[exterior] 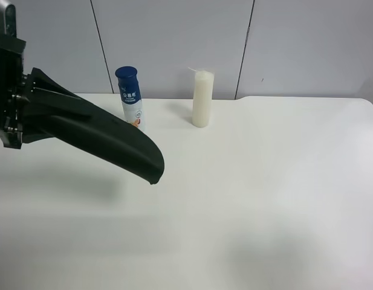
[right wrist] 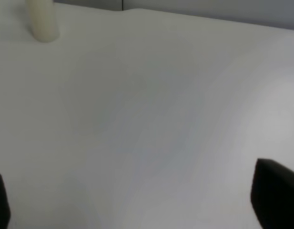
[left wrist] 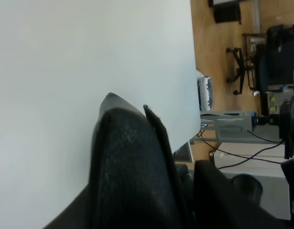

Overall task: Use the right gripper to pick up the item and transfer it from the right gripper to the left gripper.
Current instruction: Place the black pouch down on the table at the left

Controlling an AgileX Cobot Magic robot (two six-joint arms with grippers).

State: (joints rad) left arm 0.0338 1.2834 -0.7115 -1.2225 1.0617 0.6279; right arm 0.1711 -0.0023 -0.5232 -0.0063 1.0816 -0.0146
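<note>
The item (exterior: 107, 142), a dark green-black oblong pouch, hangs above the white table (exterior: 265, 193). The arm at the exterior high view's left holds it by one end, and its rounded end points down toward the table's middle. The left wrist view shows the item (left wrist: 132, 167) close up between dark fingers, so this is my left gripper (exterior: 26, 112), shut on it. My right gripper (right wrist: 137, 198) is open and empty over bare table. Only its two black fingertips (right wrist: 275, 195) show at the frame's edges. It is out of the exterior high view.
A blue-capped white bottle (exterior: 130, 96) and a white candle (exterior: 202, 99) stand at the back of the table near the wall. The candle also shows in the right wrist view (right wrist: 42, 19). The left wrist view shows the table's edge, with floor and office chairs (left wrist: 239, 67) beyond.
</note>
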